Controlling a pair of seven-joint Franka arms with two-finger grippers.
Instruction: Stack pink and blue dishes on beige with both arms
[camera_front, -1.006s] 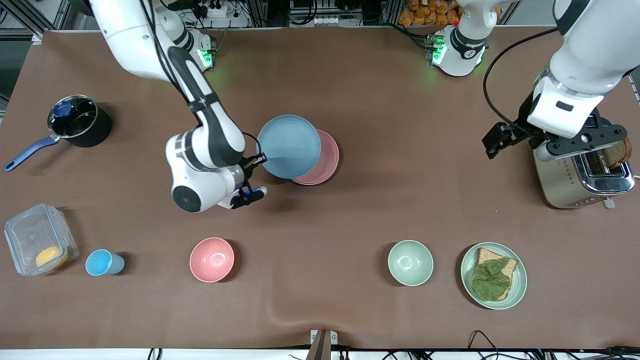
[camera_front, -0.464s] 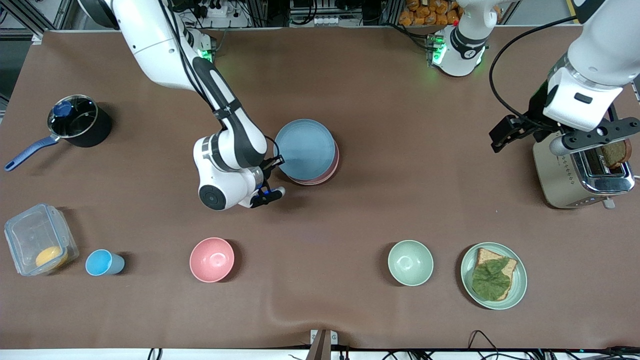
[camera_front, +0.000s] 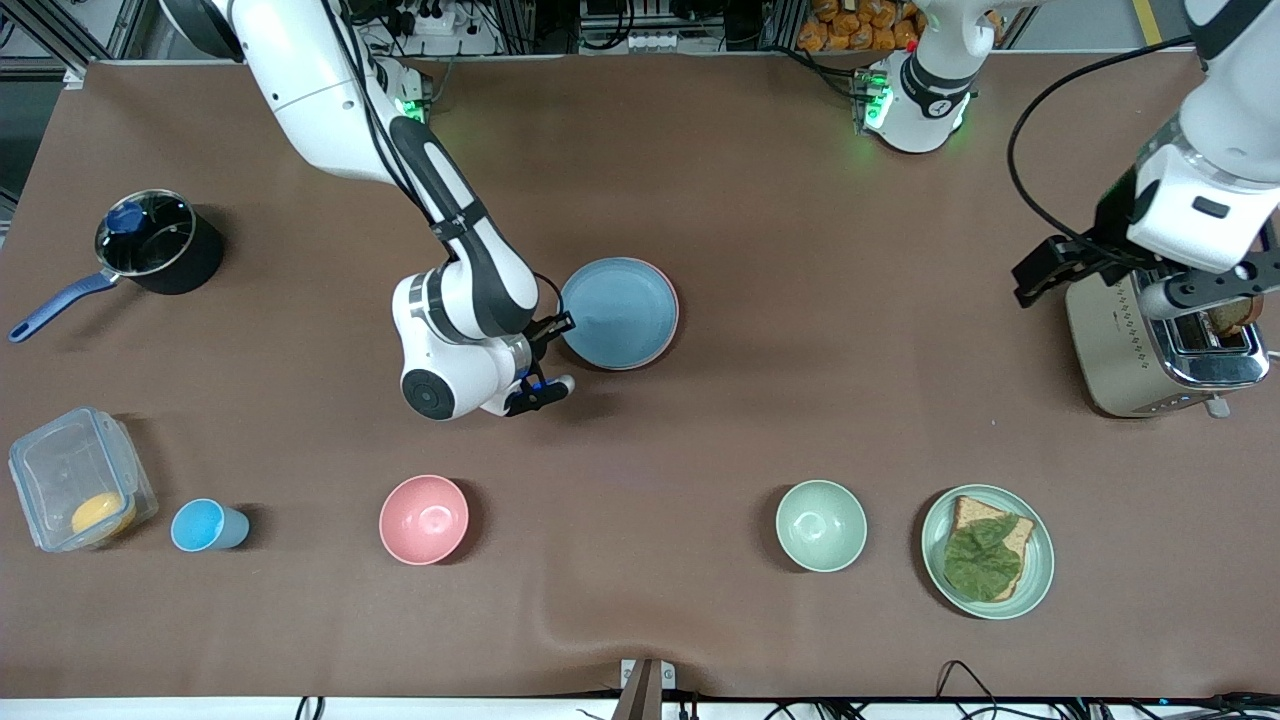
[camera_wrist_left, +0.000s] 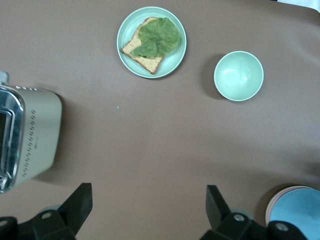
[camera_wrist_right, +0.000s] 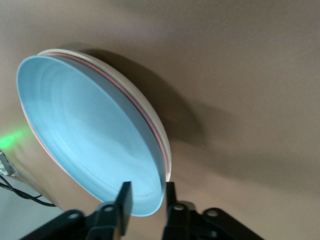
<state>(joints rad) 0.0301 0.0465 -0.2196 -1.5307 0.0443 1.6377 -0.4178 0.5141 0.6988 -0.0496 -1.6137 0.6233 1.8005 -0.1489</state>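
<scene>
Table (camera_front: 800, 200): brown cloth, both arms at work over it.

Toaster (camera_front: 1150, 350) at left arm's end, w/ toast in slot. Left gripper (camera_wrist_left: 147, 200) up over the table just by the toaster; fingers spread wide, nothing btwn them.

Plate stack mid-table: blue plate (camera_front: 618, 312) on top, pink plate (camera_wrist_right: 150, 120) under it showing only as a thin rim, beige plate (camera_wrist_right: 145, 102) at bottom, edge just visible in right wrist view. Stack sits farther from front cam than the pink bowl (camera_front: 423, 518).

Right gripper (camera_wrist_right: 148, 197) at the stack's edge on the right arm's side; fingers partly open and opening, letting go of blue plate's rim.

Green plate (camera_front: 987, 551) w/ bread + leaf, green bowl (camera_front: 821, 525) beside it. Pot (camera_front: 158, 240), clear box (camera_front: 75, 490), blue cup (camera_front: 205, 525) at right arm's end.
</scene>
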